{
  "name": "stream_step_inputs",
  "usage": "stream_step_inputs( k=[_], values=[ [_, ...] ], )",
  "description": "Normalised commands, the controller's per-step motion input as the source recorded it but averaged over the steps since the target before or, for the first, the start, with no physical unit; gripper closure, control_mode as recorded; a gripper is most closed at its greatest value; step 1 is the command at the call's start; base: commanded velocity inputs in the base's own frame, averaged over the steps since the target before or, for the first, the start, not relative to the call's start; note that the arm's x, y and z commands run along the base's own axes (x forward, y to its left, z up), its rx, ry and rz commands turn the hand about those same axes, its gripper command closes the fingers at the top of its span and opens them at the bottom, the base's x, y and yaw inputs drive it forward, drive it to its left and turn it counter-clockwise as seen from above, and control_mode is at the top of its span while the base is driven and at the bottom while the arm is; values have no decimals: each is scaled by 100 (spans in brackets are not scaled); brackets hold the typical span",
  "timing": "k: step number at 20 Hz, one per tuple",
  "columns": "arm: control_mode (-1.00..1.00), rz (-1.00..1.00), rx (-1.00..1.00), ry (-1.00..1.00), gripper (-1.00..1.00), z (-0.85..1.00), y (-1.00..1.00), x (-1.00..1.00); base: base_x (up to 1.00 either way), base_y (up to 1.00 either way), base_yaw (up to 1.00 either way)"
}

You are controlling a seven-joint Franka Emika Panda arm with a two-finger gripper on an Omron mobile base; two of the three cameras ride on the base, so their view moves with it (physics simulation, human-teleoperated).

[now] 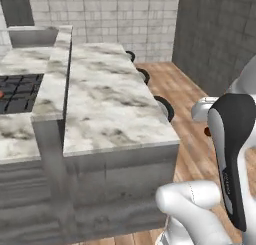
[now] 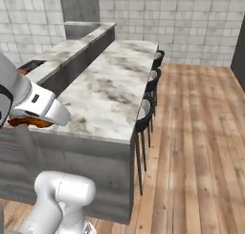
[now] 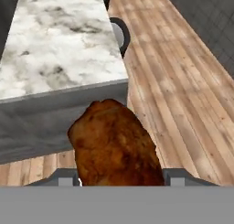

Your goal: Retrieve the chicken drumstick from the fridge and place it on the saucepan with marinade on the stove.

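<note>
Tiled kitchen, plank floor (image 2: 201,142), long marble island tabletop (image 1: 107,99) with dark stools (image 2: 146,116) tucked along its right side.

End effector (image 3: 121,179): in the hand view its two dark tips sit either side of the chicken drumstick (image 3: 114,147), jaws partly closed on it, grasping the brown glossy meat. Bone end not visible. In the right base view a sliver of orange-brown shows under the white wrist at left, likely the same piece (image 2: 28,121).

Outward: the hand looks along the island's end and over the floor, so the load hangs off the tabletop's corner, not above it. Stove (image 1: 20,91) lies on the lower counter beyond the raised marble ledge, dark grates visible at the left edge of the left base view. A small red-orange spot at that edge may be the saucepan; too little shows to tell.

Step in hand, by my reading: carry leg, drumstick out of the fridge and in transit. Next move calls for getting round or over the island toward the stove, then lowering over the pan before releasing. Grip looks bulky; a tilt could let it slip.
</note>
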Motion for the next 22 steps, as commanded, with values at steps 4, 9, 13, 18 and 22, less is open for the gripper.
stream_step_inputs(
  k=[4,9,13,18,22],
  values=[
    [100,0,0,0,100,0,0,0,0,-43,-85],
    [100,0,0,0,100,0,0,0,37,-91,-51],
    [100,0,0,0,100,0,0,0,85,-100,-7],
    [100,0,0,0,100,0,0,0,100,-100,11],
    [100,0,0,0,100,0,0,0,100,-85,29]
  ],
)
